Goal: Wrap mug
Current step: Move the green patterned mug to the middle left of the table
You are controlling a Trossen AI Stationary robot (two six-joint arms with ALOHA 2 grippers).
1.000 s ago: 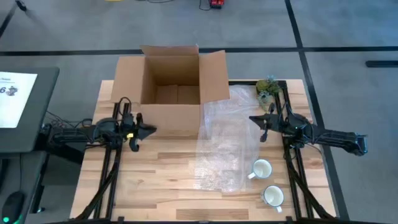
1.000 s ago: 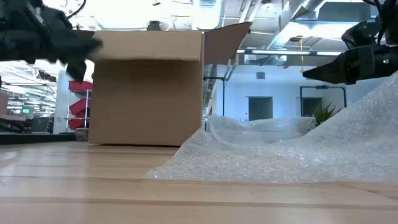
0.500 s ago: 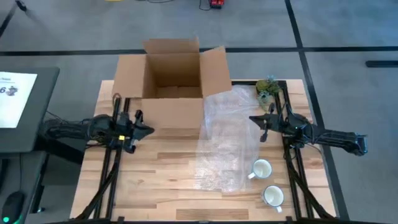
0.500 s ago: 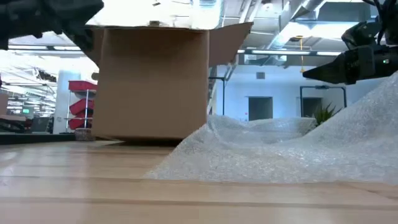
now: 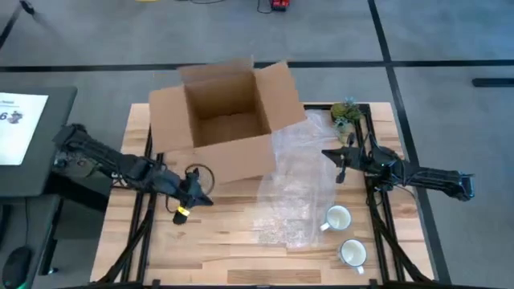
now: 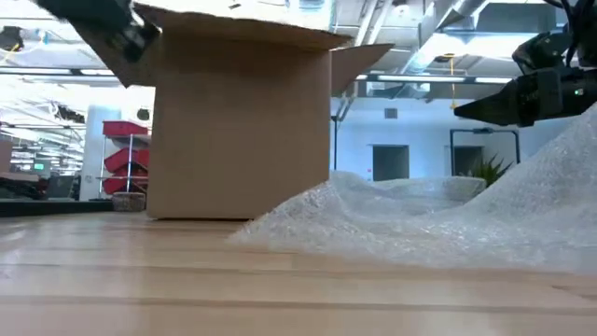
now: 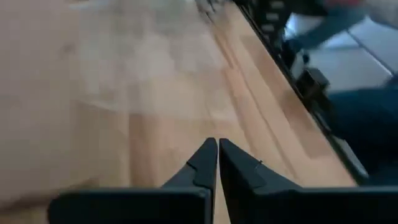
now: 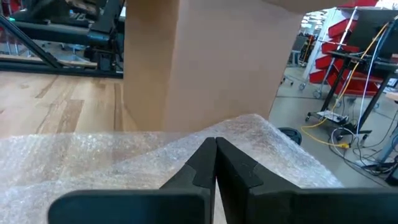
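Two white mugs (image 5: 338, 217) (image 5: 352, 253) stand upright on the wooden table near its right front. A clear bubble-wrap sheet (image 5: 297, 181) lies spread on the table to their left, its far end against an open cardboard box (image 5: 229, 120). My left gripper (image 5: 205, 199) is shut, just off the box's near wall, with its tips (image 7: 217, 146) over bare wood. My right gripper (image 5: 337, 164) is shut too and hovers above the wrap's right edge (image 8: 124, 162), far of the mugs.
The box stands turned at an angle at the table's far middle, flaps open. A small green plant (image 5: 345, 112) sits at the far right corner. Bare wood (image 5: 201, 241) lies along the near left.
My left gripper has swung from the box's left near corner toward the table's near edge and to the right, turning as it went. The box has turned about and slid toward the right, onto the wrap's far end. My right gripper has kept still.
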